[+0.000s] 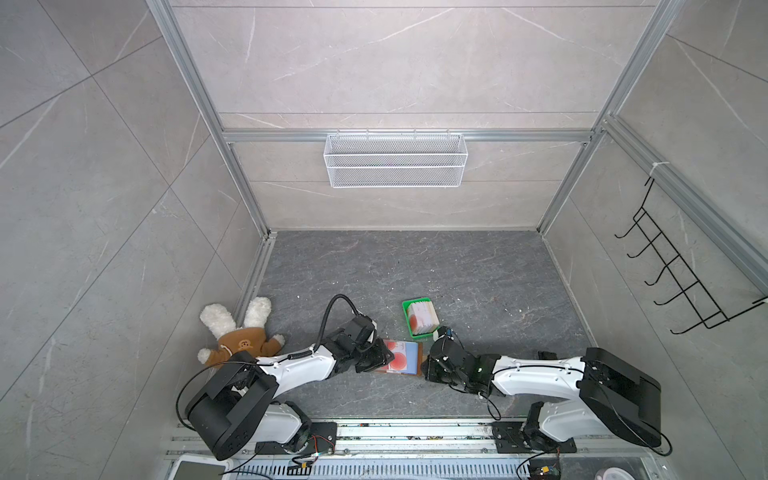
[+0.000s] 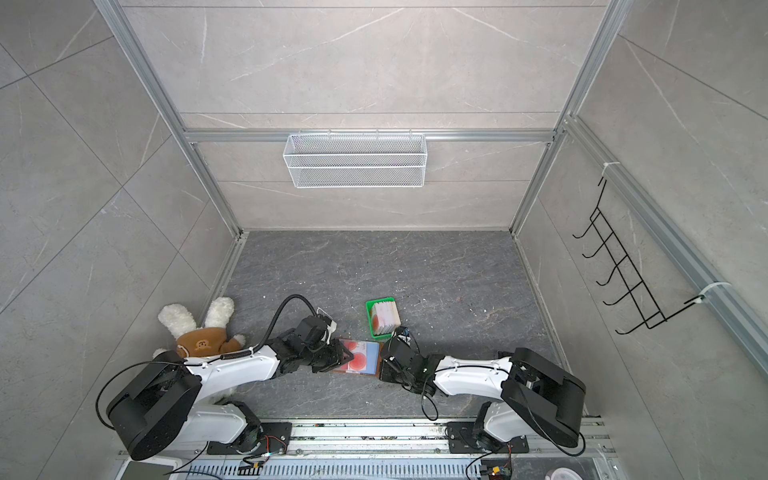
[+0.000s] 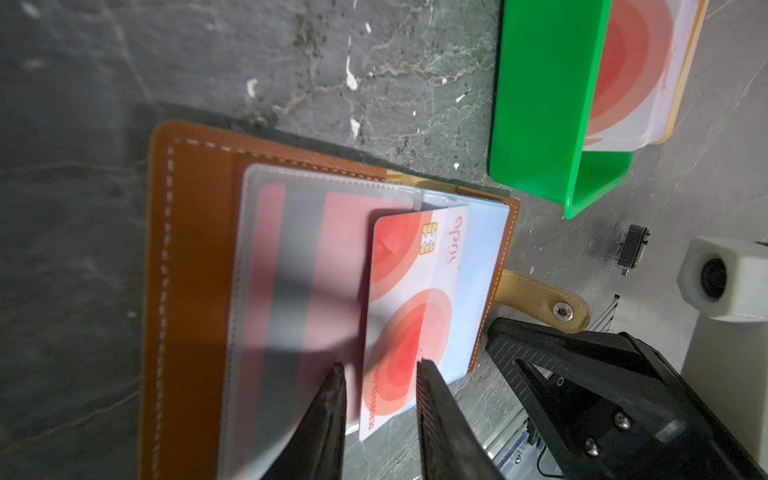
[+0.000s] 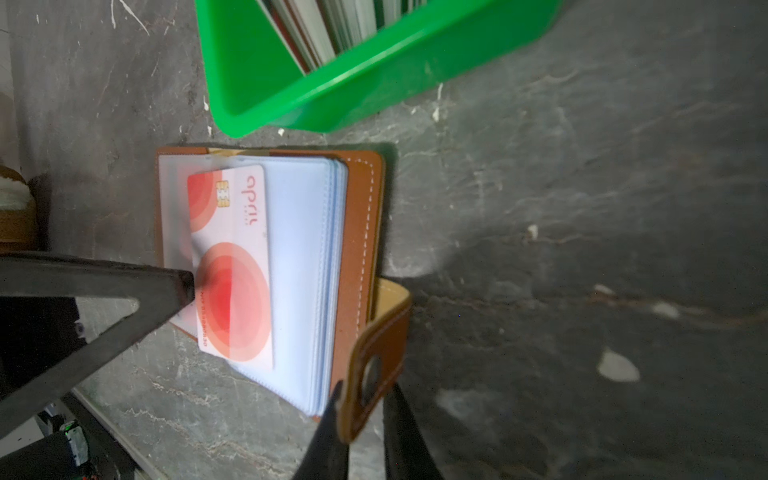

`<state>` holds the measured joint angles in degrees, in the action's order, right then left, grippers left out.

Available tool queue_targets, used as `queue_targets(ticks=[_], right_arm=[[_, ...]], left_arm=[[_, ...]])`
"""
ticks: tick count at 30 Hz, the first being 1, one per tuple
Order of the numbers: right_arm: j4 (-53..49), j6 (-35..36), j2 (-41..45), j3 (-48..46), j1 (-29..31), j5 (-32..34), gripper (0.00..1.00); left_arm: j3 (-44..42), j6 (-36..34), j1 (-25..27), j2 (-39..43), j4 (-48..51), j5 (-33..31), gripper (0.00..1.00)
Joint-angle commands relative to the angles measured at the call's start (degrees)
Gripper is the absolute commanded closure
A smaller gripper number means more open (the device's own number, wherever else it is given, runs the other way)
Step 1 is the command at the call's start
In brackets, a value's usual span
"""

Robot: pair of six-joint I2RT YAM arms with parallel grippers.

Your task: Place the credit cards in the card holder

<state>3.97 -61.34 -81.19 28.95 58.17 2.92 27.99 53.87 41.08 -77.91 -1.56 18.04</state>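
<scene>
The left gripper (image 3: 381, 368), jaws slightly apart, rests its tips on 1 pinkish-white plastic credit card (image 3: 409, 291) half inside a clear sleeve (image 3: 291, 257) of the open tan-brown leather card holder (image 3: 191, 291) near the worktop's (image 1: 478, 270) front edge; the right gripper (image 4: 366, 385) pinches its snap tab (image 4: 374, 332); open grey worktop lies beyond.

Beneath the left gripper (image 1: 384, 355), a small part of the open tan-brown leather card holder (image 1: 409, 358) was hidden in both top views; its sleeved red dark-striped card (image 3: 291, 270) was blurred.
</scene>
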Motion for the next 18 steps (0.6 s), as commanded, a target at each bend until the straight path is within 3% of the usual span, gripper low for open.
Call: queue_targets(ticks=[1, 18], right_arm=[[1.0, -1.5, -1.5, 0.0, 0.2, -0.1, 0.81], [-8.8, -0.2, -5.6, 4.0, 0.4, 2.5, 0.84]], left_arm=[[1.7, -1.6, -0.5, -1.3, 0.2, -0.2, 0.68], [4.8, -2.3, -2.7, -6.4, -2.0, 2.9, 0.68]])
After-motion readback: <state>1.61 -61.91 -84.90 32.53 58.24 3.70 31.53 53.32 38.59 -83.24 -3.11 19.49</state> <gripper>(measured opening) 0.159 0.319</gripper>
